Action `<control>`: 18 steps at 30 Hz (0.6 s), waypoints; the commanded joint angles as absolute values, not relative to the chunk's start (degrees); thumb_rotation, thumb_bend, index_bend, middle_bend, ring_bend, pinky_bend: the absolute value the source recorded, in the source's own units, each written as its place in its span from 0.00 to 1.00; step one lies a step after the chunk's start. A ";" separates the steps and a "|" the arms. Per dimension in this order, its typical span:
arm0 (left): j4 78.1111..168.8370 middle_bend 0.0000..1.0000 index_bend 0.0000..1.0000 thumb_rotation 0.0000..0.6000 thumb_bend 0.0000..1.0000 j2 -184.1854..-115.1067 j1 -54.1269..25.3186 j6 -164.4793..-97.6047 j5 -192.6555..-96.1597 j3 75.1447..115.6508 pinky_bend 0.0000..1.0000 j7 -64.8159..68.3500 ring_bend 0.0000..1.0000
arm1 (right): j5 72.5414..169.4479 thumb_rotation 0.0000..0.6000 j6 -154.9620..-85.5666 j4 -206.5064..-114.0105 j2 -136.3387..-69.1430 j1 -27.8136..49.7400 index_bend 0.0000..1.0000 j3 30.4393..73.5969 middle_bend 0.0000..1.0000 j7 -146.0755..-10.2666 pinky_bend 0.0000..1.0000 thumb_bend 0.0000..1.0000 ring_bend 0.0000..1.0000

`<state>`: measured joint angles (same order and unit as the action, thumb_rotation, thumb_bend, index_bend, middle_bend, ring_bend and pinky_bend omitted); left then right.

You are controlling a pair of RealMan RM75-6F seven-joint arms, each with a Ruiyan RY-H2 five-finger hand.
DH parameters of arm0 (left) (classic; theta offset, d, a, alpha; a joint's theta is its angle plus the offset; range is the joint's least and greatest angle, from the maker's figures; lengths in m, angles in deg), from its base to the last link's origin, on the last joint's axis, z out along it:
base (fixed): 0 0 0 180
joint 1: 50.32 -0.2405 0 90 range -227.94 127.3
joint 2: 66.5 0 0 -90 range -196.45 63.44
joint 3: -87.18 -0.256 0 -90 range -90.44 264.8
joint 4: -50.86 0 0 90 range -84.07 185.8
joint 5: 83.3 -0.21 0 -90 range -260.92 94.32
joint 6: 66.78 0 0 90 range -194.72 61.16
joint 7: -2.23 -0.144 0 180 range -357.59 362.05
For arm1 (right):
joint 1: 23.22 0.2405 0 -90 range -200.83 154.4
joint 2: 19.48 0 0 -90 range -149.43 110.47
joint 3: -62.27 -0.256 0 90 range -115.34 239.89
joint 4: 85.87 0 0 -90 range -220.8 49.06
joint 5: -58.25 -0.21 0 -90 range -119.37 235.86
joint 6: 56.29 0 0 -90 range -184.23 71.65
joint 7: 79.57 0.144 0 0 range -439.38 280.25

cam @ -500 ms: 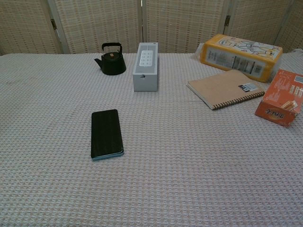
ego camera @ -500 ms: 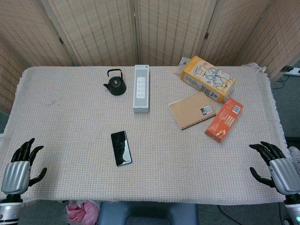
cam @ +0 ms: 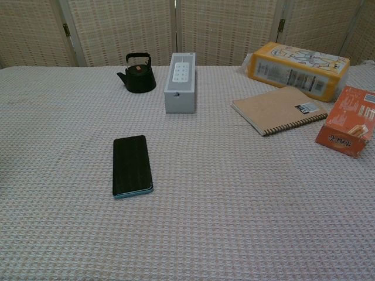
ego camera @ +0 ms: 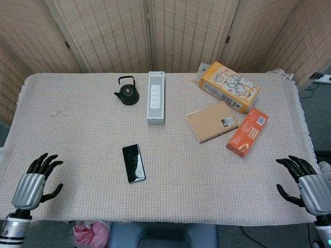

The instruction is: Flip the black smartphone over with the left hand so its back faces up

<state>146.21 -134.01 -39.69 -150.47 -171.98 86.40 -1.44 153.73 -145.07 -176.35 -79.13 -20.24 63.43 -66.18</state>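
Note:
The black smartphone (ego camera: 134,163) (cam: 132,165) lies flat on the cloth, glossy screen up, a little left of the table's middle. My left hand (ego camera: 36,183) hovers over the front left corner of the table, fingers spread and empty, well to the left of the phone. At the front right edge my right hand (ego camera: 305,185) is also spread and holds nothing. Neither hand shows in the chest view.
A black teapot (ego camera: 127,91) and a grey box (ego camera: 155,104) stand behind the phone. To the right lie a brown notebook (ego camera: 212,121), an orange carton (ego camera: 247,131) and a yellow box (ego camera: 229,86). A wicker screen (ego camera: 165,31) backs the table.
My left hand has moved right and slightly forward over the table's front left corner. The phone and the right hand have not moved.

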 commanded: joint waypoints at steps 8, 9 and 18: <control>147.12 0.25 0.28 1.00 0.32 -131.90 -25.47 -135.57 -180.71 88.46 0.16 8.20 0.13 | 153.62 1.00 -144.08 -176.72 -79.23 -19.61 0.20 63.30 0.23 -66.77 0.18 0.27 0.14; 147.26 0.26 0.29 1.00 0.32 -131.94 -24.15 -134.11 -181.20 88.60 0.16 8.99 0.13 | 153.59 1.00 -143.98 -176.78 -79.23 -19.55 0.20 63.28 0.23 -66.85 0.18 0.27 0.14; 146.78 0.26 0.27 0.53 0.31 -135.92 -13.55 -120.67 -179.14 91.03 0.16 9.61 0.14 | 152.79 1.00 -143.51 -177.11 -78.88 -19.44 0.20 63.08 0.23 -67.12 0.18 0.27 0.14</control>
